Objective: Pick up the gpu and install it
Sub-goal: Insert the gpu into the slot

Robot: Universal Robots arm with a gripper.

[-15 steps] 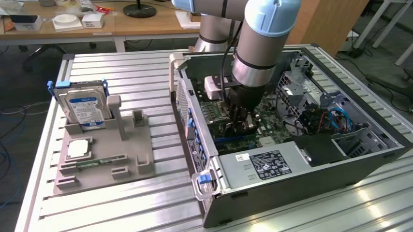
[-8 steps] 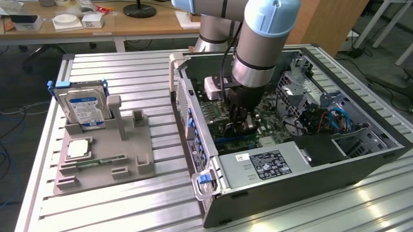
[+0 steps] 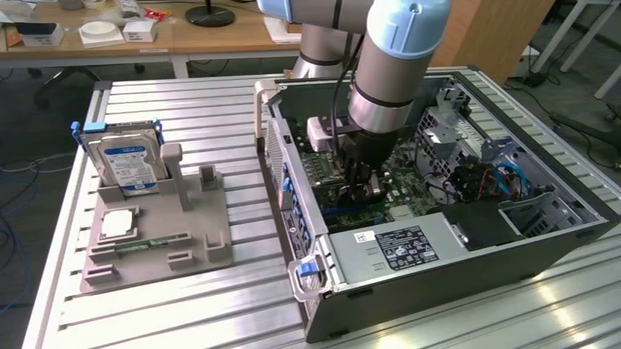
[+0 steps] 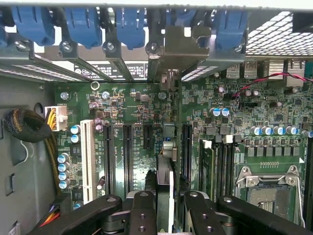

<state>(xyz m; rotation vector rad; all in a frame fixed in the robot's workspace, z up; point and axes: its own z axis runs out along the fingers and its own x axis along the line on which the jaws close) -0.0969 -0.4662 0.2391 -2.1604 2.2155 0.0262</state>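
A ribbed metal table (image 3: 194, 102) carries an open computer case (image 3: 437, 240) on the exterior view's right and a grey holder tray (image 3: 160, 240) on the exterior view's left. The robot arm (image 3: 393, 65) reaches down from above into the middle of the case, over the green motherboard (image 4: 122, 107). At its tip the pincer (image 4: 165, 205) is clamped on the gpu (image 4: 165, 181), which stands on edge between the black fingers (image 4: 143, 210), thin side up, just above the row of black expansion slots (image 4: 128, 152); its far end points toward the case's rear wall, where blue slot latches (image 4: 83, 24) line up. A white slot (image 4: 88, 159) lies beside the black ones. On the tray, a hard drive (image 3: 128, 156) with a blue-white label stands upright at the far end, and a narrow green memory stick (image 3: 150, 242) lies flat nearer the front.
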